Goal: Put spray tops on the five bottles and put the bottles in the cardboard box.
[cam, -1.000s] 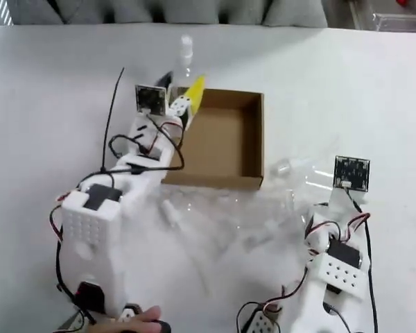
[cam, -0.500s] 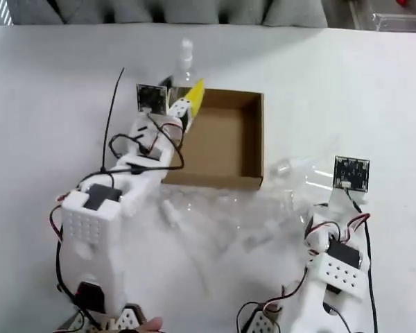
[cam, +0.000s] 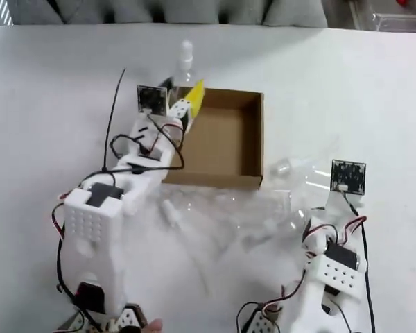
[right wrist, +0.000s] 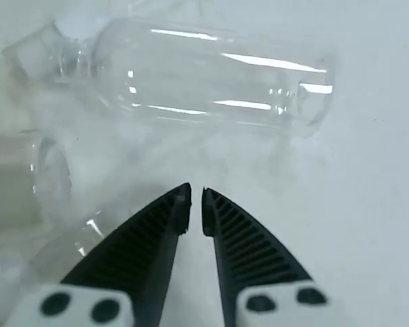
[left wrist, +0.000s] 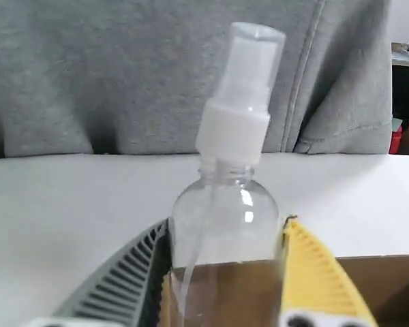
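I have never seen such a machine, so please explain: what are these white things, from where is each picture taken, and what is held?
These are two robot arms at a white table. One picture looks down from above; the other two come from a camera on each arm's wrist. The left gripper holds a clear bottle, spray top on, upright at a corner of the open cardboard box. The right gripper is shut and empty, near a loose bottle lying on the table.

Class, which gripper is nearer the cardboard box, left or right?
Left. The left gripper, holding a spray-topped bottle, sits at the cardboard box's far-left corner; the right gripper is off its near-right corner, by a lying bottle.
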